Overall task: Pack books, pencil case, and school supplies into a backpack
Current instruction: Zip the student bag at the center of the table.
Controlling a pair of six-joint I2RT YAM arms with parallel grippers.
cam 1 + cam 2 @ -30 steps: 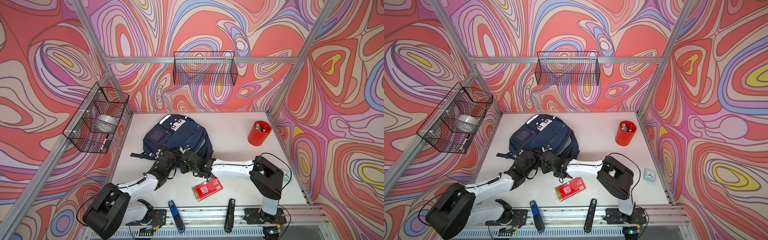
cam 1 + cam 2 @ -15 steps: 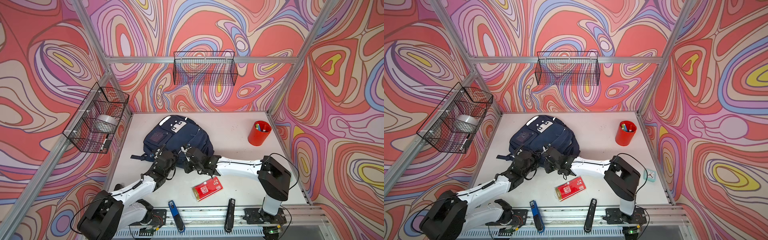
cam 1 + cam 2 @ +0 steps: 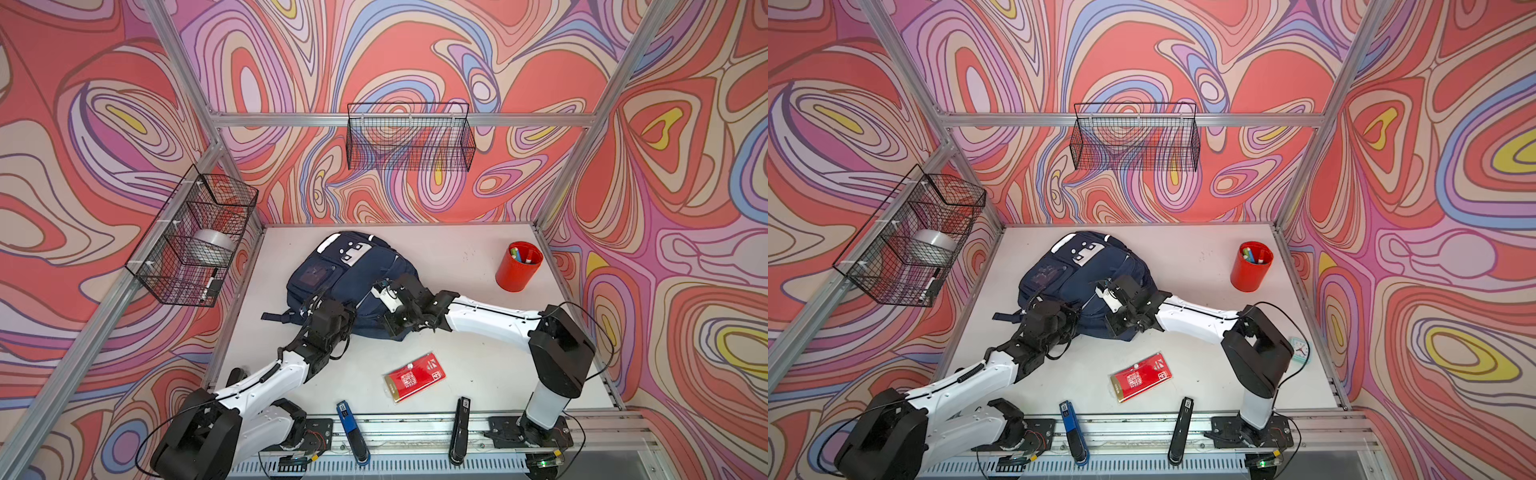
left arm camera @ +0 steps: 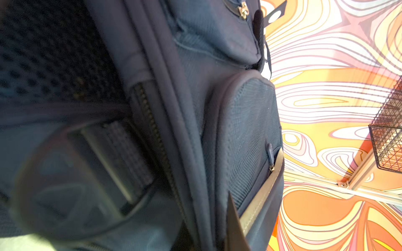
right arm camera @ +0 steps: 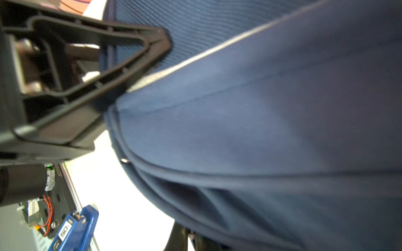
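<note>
Backpack (image 3: pixel 332 270) (image 3: pixel 1059 274), navy with a white patch at its far end, lies flat on the white table (image 3: pixel 457 257), left of centre and toward the back wall, as both top views show. Left gripper (image 3: pixel 330 309) meets the backpack's near left corner, beside a loose strap. Its fingers are hidden under the wrist in both top views and too blurred in the left wrist view to judge, so their state cannot be told. That wrist view shows the backpack (image 4: pixel 239 130) at very close range, with a zip (image 4: pixel 156 141) running along a seam beside a mesh-faced pocket. Right gripper (image 3: pixel 388 309) sits at the backpack's near right edge, on top of the fabric. Its fingers (image 5: pixel 65 126) are closed, pinching a fold of the backpack (image 5: pixel 261 108) next to a pale strip of piping. Red packet (image 3: pixel 415 377) with white print lies flat on the table, apart from the backpack, near the front edge and between the two arms. Blue stapler (image 3: pixel 352 432) and black stapler (image 3: pixel 460 428) lie at the front edge, partly over the rail. Red cup (image 3: pixel 518 266) holding markers stands upright near the right wall, well apart from the backpack. Left wire basket (image 3: pixel 195 237) hangs on the left wall and contains a pale grey bowl. Rear wire basket (image 3: pixel 409 137) hangs on the back wall.
</note>
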